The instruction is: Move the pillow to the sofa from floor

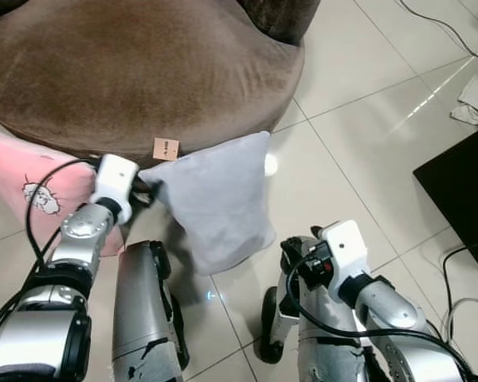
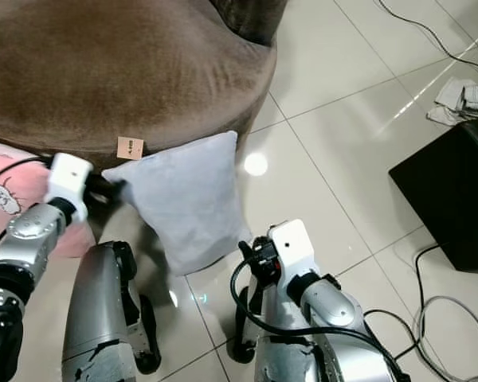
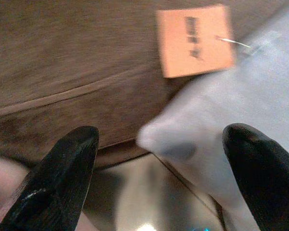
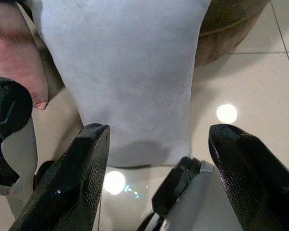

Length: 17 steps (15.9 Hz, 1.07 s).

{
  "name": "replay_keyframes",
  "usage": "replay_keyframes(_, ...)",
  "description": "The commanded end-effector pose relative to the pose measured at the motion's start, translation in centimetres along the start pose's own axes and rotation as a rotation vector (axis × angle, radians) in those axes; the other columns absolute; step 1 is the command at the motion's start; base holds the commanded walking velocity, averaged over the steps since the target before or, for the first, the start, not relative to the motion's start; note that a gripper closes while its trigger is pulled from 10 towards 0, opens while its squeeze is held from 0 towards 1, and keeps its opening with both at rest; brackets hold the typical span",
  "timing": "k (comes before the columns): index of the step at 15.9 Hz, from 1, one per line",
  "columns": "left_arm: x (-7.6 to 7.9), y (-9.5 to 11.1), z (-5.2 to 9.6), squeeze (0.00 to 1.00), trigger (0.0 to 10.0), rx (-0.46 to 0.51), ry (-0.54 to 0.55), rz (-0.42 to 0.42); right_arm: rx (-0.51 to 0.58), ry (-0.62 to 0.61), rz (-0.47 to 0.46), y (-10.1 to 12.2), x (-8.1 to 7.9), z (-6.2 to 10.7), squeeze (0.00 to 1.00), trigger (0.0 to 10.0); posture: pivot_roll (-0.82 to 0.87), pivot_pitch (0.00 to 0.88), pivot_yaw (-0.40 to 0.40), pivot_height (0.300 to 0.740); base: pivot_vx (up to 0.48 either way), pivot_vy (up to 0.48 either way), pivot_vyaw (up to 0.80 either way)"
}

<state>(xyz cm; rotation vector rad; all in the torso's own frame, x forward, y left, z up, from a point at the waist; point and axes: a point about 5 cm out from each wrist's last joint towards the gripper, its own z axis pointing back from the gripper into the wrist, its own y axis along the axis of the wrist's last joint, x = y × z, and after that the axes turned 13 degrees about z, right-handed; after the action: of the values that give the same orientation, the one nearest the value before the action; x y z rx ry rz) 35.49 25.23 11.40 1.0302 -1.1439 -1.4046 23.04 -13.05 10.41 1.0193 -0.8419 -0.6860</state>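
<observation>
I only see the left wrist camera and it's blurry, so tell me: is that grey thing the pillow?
Observer: Yes. The grey pillow stands on the floor, leaning against the brown sofa.
Operator: Where's my other gripper?
Observer: The right gripper is open, low down, facing the pillow's bottom edge.
Operator: Anything else close?
Observer: A pink pillow lies beside your left gripper, left of the grey one.

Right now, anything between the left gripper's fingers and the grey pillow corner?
Nothing: in the left wrist view the left gripper is open, the grey pillow corner sits between its fingers, with the sofa behind.
</observation>
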Motion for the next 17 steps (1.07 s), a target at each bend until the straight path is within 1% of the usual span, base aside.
replay_keyframes(1,0.0,-1.3,0.2,1.0,10.0,-0.036,0.036,0.113,-0.006,-0.001,0.011,0.1,0.0,0.5,0.0,10.0,0.01,0.395,-0.096,0.505,0.0,0.0,0.0)
replay_keyframes(3,0.2,-1.5,0.0,1.0,10.0,-0.029,0.05,0.239,0.023,0.001,0.052,0.8,0.1,0.5,0.0,10.0,0.0,0.396,-0.095,0.505,0.0,0.0,0.0)
replay_keyframes(4,0.3,-1.6,-0.1,1.0,10.0,-0.023,0.054,0.282,0.036,0.004,0.069,1.1,0.0,0.5,0.0,10.0,0.0,0.397,-0.094,0.505,0.0,0.0,0.0)
replay_keyframes(5,0.5,-1.9,-0.2,1.0,10.0,-0.023,0.075,0.371,0.045,0.016,0.091,1.4,-0.2,0.9,0.0,10.0,-0.03,0.393,-0.088,0.505,0.0,0.0,0.0)
replay_keyframes(8,0.7,-2.7,-0.1,1.0,10.0,-0.044,0.093,0.479,0.05,0.034,0.136,1.7,-0.6,1.8,0.0,10.0,-0.06,0.397,-0.081,0.505,0.0,0.0,0.0)
replay_keyframes(9,0.9,-2.9,-0.1,1.0,10.0,-0.051,0.084,0.519,0.049,0.029,0.145,1.9,-0.6,2.3,0.0,10.0,-0.08,0.402,-0.078,0.505,0.0,0.0,0.0)
replay_keyframes(10,0.9,-3.0,-0.1,1.0,10.0,-0.055,0.089,0.534,0.046,0.027,0.15,1.9,-0.5,2.6,0.0,10.0,-0.09,0.403,-0.08,0.505,0.0,0.0,0.0)
replay_keyframes(11,0.9,-3.2,-0.1,1.0,10.0,-0.059,0.09,0.57,0.043,0.028,0.16,2.1,-0.5,3.3,0.0,10.0,-0.11,0.405,-0.085,0.505,0.0,0.0,0.0)
replay_keyframes(12,1.0,-3.2,-0.1,0.96,10.0,-0.061,0.087,0.581,0.042,0.03,0.165,2.1,-0.5,3.4,0.0,10.0,-0.11,0.405,-0.085,0.505,0.0,0.0,0.0)
replay_keyframes(13,1.3,-3.2,-0.2,0.0,10.0,-0.045,0.069,0.642,0.042,0.033,0.172,2.4,-0.5,3.9,0.0,10.0,-0.14,0.398,-0.091,0.505,0.0,0.0,0.0)
replay_keyframes(14,1.4,-3.2,-0.3,0.0,10.0,-0.04,0.063,0.642,0.042,0.033,0.175,2.4,-0.5,4.0,0.0,10.0,-0.14,0.397,-0.092,0.505,0.0,0.0,0.0)
replay_keyframes(15,1.7,-3.2,-0.3,0.0,10.0,-0.021,0.049,0.672,0.041,0.033,0.176,2.6,-0.6,4.3,0.0,10.0,-0.16,0.391,-0.095,0.505,0.0,0.0,0.0)
replay_keyframes(16,1.9,-3.3,-0.3,0.0,10.0,-0.021,0.037,0.67,0.04,0.033,0.175,2.6,-0.6,4.5,0.0,10.0,-0.16,0.389,-0.094,0.505,0.0,0.0,0.0)
replay_keyframes(17,2.3,-3.7,-0.3,0.0,10.0,-0.036,0.014,0.687,0.03,0.036,0.177,2.7,-0.7,5.1,0.0,10.0,-0.18,0.38,-0.096,0.505,0.0,0.0,0.0)
